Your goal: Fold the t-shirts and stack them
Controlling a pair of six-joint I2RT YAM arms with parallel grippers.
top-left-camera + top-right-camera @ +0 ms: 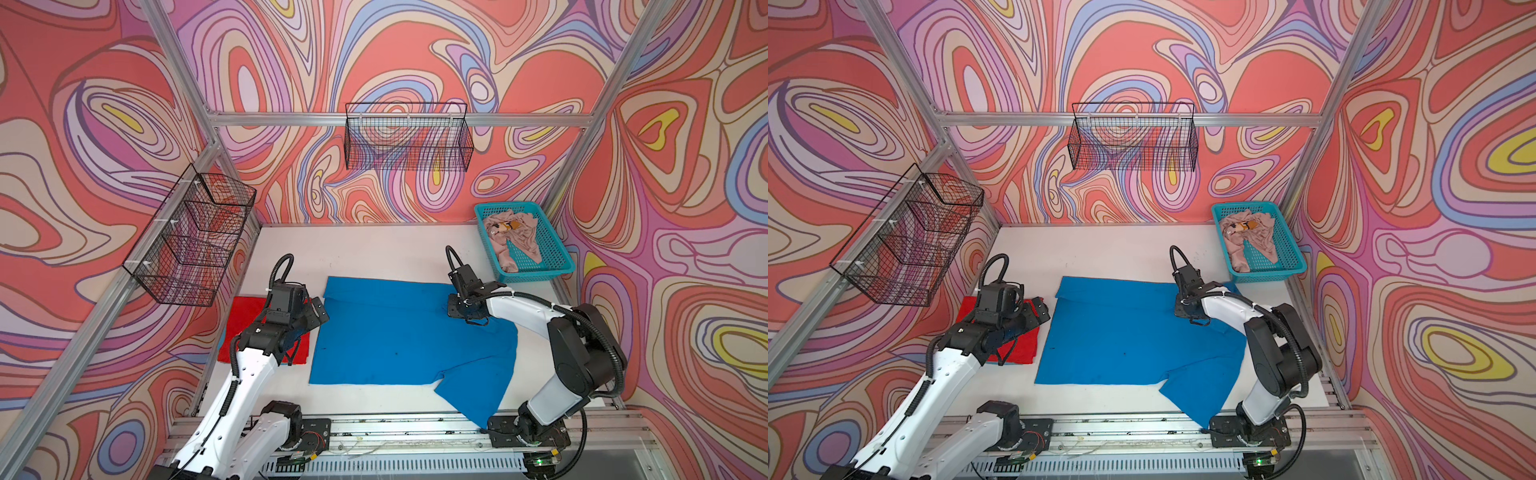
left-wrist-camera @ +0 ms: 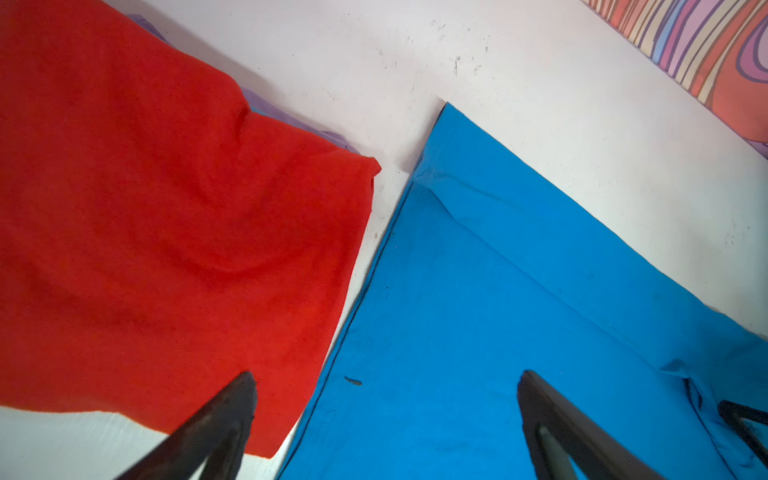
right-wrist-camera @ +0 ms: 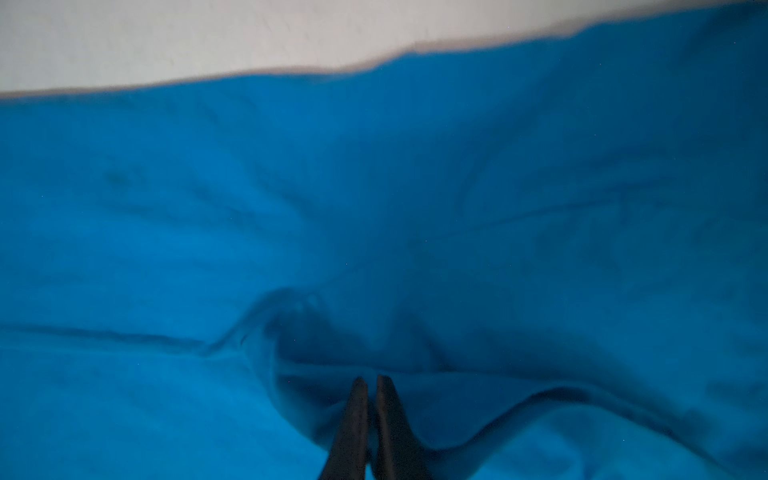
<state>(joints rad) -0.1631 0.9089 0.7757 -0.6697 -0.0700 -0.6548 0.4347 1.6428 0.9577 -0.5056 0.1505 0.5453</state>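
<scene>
Walls (image 1: 415, 50) are covered in red-pink-lilac swirls; aluminium frame (image 1: 291, 119) is run along edges; back wire basket (image 1: 409, 137) and side wire basket (image 1: 191, 249) are hung up; tabletop (image 1: 374, 253) is white

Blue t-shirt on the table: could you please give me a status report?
Left gripper open, above edge of bright blue cloth t-shirt. Right gripper shut, fingers pinching its fabric. Folded red cloth t-shirt beside it. Nothing else on it.

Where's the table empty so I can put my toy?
Biggest bare patch: the table behind the blue shirt, up to the back wall, left of the basket. A thin strip lies in front of the blue shirt. Crowded: red shirt and left gripper at left; right gripper pinching the blue shirt.
</scene>
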